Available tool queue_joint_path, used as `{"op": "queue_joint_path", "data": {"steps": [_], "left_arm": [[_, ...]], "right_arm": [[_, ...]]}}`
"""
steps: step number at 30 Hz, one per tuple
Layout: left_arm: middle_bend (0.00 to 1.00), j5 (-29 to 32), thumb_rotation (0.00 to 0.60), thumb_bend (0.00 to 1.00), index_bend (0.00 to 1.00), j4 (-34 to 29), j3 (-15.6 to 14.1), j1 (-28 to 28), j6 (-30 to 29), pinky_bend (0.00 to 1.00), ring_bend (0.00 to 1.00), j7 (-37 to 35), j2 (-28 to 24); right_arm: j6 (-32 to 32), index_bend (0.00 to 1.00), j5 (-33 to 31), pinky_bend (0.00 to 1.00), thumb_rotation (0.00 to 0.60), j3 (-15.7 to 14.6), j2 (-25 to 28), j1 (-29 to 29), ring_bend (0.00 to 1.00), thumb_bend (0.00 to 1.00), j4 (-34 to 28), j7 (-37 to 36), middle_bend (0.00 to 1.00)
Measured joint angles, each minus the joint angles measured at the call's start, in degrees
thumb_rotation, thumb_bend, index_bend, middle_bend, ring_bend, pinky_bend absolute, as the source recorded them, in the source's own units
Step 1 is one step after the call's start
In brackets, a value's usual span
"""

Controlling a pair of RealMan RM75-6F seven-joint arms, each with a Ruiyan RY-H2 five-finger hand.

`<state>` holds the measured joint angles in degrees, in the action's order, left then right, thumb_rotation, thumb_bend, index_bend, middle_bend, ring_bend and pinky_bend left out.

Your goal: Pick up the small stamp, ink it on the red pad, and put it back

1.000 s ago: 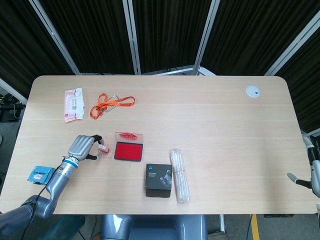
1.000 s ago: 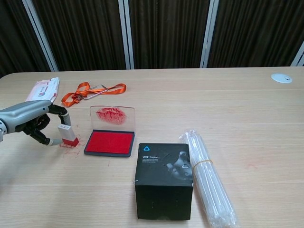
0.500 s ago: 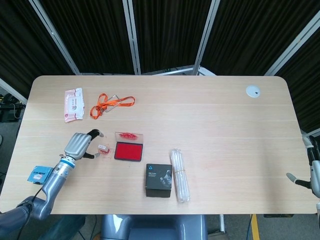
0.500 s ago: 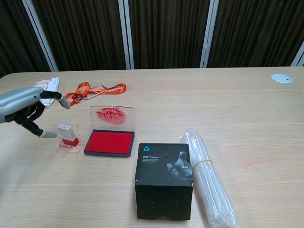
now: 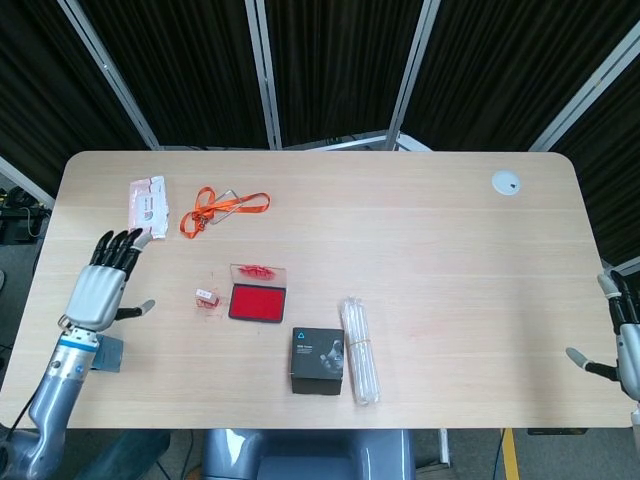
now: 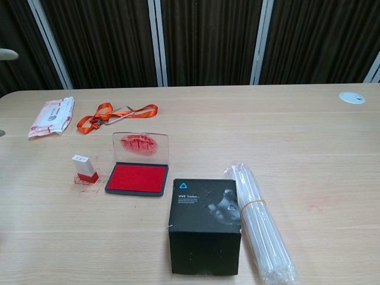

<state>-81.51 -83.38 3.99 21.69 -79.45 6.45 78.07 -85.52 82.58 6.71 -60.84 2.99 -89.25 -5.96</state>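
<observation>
Dark curtains back the wooden counter (image 5: 420,250) we work at. At the far left, our left hand (image 5: 103,285) hovers empty, fingers spread. We judge the job essentially done: the small stamp (image 6: 84,168) stands upright on the counter, just left of the open red pad (image 6: 138,177), smudges of red beneath it. A second ago that hand pinched the stamp; now it has let go and drawn well away. Our right hand (image 5: 622,345) barely shows at the edge; it is open.
</observation>
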Motion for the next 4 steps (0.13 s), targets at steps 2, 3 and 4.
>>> {"op": "queue_joint_path", "data": {"steps": [2, 3, 4], "left_arm": [[0.0, 0.2, 0.6, 0.0, 0.0, -4.3, -0.2, -2.4, -3.6, 0.0, 0.0, 4.0, -2.1], [0.0, 0.2, 0.6, 0.0, 0.0, -6.0, -0.3, -3.6, -5.5, 0.0, 0.0, 5.9, -3.0], [0.0, 0.2, 0.6, 0.0, 0.0, -6.8, -0.4, -4.2, -6.3, 0.0, 0.0, 6.5, -3.4]], "right_arm": [[-0.4, 0.0, 0.3, 0.0, 0.6, 0.0, 0.2, -0.1, 0.0, 0.0, -0.1, -0.4, 0.0], [-0.5, 0.0, 0.5, 0.0, 0.6, 0.0, 0.3, -0.1, 0.0, 0.0, -0.1, -0.5, 0.0], [-0.8, 0.0, 0.6, 0.0, 0.6, 0.0, 0.4, -0.2, 0.0, 0.0, -0.2, -0.7, 0.0]]}}
